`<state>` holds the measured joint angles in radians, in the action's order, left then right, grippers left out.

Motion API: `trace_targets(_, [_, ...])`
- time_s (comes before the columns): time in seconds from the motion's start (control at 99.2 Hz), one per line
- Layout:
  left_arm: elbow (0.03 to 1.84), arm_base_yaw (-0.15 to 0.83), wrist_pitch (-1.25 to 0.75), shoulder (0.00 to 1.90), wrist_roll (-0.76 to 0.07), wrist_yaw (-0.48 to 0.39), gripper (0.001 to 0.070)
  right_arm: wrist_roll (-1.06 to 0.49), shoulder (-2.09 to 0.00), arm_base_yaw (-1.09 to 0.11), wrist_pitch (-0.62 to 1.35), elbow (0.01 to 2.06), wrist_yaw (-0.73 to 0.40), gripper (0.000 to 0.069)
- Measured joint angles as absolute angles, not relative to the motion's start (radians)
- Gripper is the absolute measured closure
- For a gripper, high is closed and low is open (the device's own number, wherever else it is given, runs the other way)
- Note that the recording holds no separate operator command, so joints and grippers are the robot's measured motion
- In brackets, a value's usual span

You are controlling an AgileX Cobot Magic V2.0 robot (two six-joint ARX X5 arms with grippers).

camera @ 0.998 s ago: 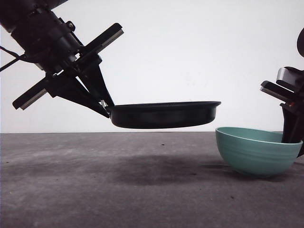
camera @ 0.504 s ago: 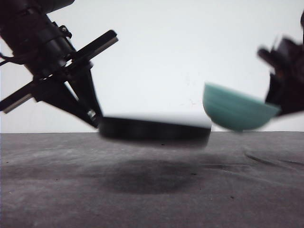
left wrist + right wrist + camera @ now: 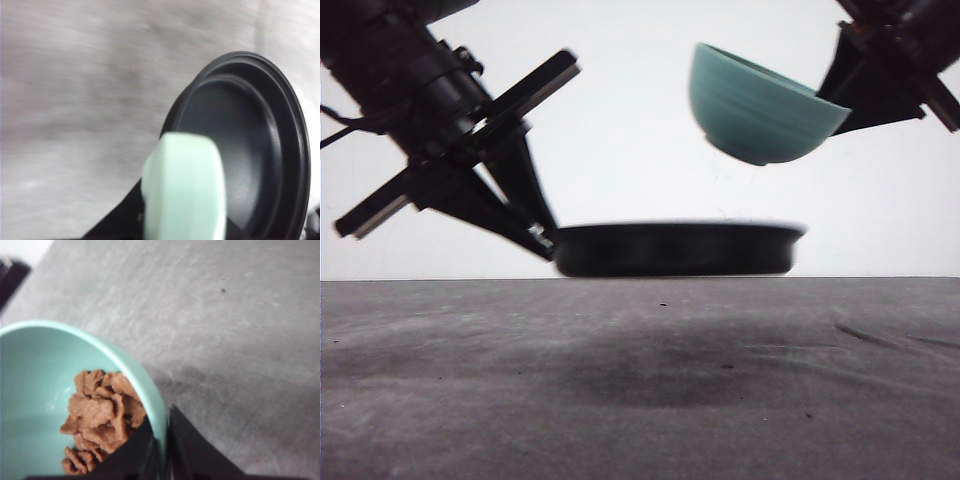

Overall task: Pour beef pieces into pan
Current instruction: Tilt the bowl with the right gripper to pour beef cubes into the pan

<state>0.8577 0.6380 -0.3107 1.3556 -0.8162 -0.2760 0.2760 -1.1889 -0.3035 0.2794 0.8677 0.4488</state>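
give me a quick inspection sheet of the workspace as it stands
surface: grey matte table, a few dark specks.
job's things: round shallow black frying pan held level above the table by its mint-green handle, inside bare; reddish-brown beef pieces in the teal smooth bowl, which is raised above the pan's right side, tilted.
clutter: nothing seen.
grippers: left gripper shut on the pan handle; right gripper clamps the bowl rim.
cables: one dark cable at the left arm.
surroundings: plain white wall.
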Motion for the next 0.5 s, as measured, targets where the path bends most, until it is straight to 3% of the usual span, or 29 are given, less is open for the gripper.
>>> trace_targets(0.232, [0.912, 0.712, -0.311, 1.356, -0.830, -0.277, 0.0689, 0.134, -1.184, -0.516, 0.225, 0.868, 0.053, 0.0676])
trace_targets(0.423, [0.952, 0.710, -0.342, 1.356, -0.838, -0.269, 0.0689, -0.061, -1.168, -0.730, 0.105, 0.868, -0.431, 0.0676])
trace_targets(0.504, [0.978, 0.709, -0.385, 1.356, -0.826, -0.262, 0.0689, -0.156, -1.167, -0.797, 0.022, 0.868, -0.578, 0.0676])
